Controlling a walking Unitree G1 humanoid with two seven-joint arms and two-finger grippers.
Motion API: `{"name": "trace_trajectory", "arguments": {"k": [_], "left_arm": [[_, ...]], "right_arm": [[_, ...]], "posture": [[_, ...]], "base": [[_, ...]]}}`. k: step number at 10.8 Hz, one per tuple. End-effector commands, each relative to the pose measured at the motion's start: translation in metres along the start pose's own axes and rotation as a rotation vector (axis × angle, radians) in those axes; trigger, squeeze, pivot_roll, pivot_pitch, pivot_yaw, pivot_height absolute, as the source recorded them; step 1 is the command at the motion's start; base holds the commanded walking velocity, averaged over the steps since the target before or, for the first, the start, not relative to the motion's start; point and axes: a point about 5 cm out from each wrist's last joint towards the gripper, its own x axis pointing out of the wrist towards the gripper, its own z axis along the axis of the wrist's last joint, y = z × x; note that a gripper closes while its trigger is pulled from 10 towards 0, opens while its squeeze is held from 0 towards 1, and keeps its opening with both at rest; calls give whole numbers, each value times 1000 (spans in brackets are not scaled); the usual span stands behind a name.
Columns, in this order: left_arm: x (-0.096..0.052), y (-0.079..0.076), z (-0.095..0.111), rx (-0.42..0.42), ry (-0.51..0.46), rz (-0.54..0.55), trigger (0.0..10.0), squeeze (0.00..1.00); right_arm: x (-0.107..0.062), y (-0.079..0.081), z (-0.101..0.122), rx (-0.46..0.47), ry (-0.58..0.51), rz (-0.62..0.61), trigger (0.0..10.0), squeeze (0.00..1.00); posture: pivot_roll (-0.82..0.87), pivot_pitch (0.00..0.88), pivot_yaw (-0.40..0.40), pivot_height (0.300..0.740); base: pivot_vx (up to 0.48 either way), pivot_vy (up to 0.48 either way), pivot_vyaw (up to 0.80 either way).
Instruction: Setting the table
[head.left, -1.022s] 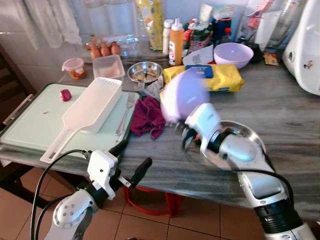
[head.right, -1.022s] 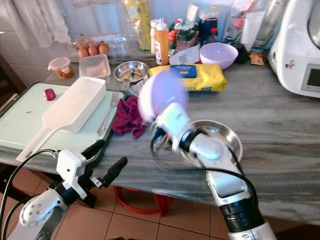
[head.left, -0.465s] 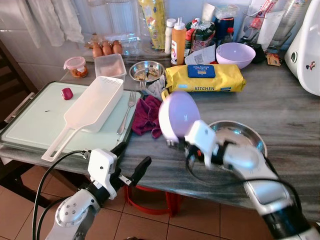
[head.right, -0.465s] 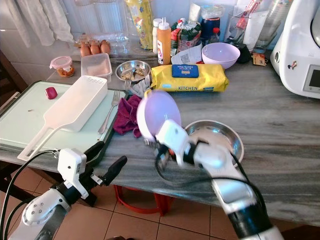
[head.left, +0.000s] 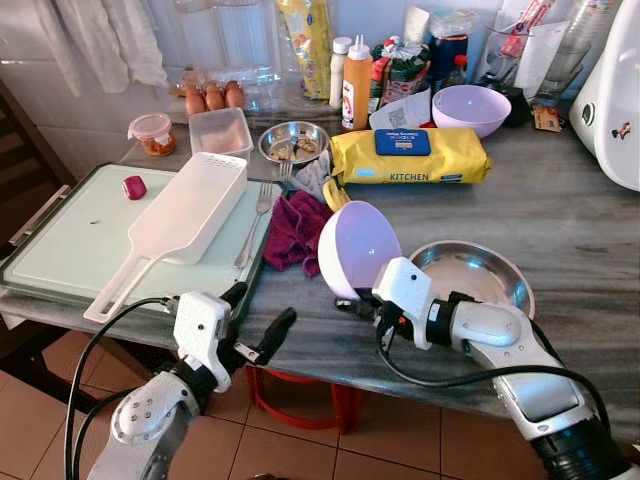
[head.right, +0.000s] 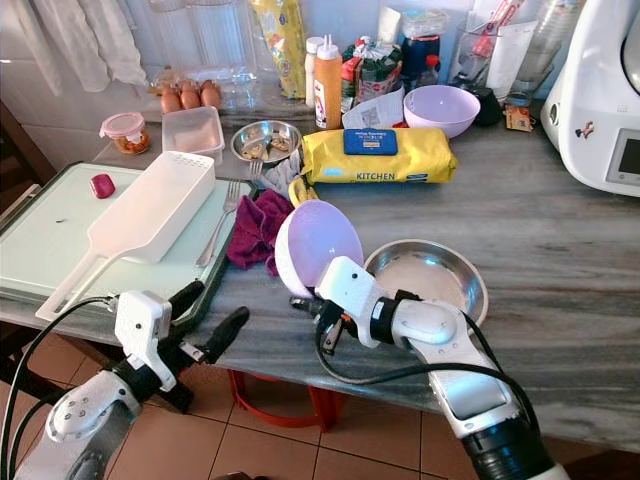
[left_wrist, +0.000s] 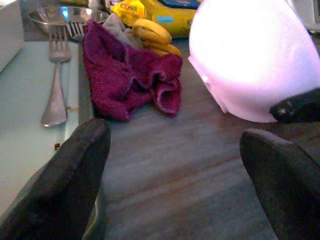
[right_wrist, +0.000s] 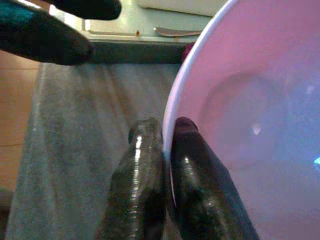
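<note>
My right gripper (right_wrist: 164, 150) is shut on the rim of a lilac plastic bowl (head.left: 358, 248); I hold the bowl tilted on its edge just above the grey marble counter (head.left: 580, 210), left of a steel plate (head.left: 478, 272). At the counter's front edge my left gripper (head.left: 258, 316) stands open with nothing between its fingers, pointing toward the bowl (left_wrist: 252, 55). A fork (head.left: 256, 222) lies on the pale green tray (head.left: 60, 240) beside a crumpled magenta cloth (head.left: 297, 228).
A white slotted scoop (head.left: 180, 215) rests on the tray. At the back stand a second lilac bowl (head.left: 470, 108), a yellow wipes pack (head.left: 410, 155), a small steel dish (head.left: 292, 142), bottles, eggs and a white appliance (head.left: 612, 100). A red stool (head.left: 300, 395) is under the counter.
My right gripper has brought the lilac bowl down and toward the counter's front edge, turning it more upright. The left gripper has hardly moved.
</note>
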Motion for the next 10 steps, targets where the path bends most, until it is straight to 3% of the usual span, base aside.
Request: {"name": "trace_trajectory", "arguments": {"k": [1,10], "left_arm": [[0,2,-4,-10,14,9,10000,0],[2,4,-2,-19,39,16,10000,0]], "right_arm": [[0,4,0,-5,4,27,10000,1000],[-11,-11,16,-163,49,-28,10000,1000]], "posture": [[-2,118,72,740],[-2,119,92,740]], "base": [[0,0,0],[0,0,0]]}}
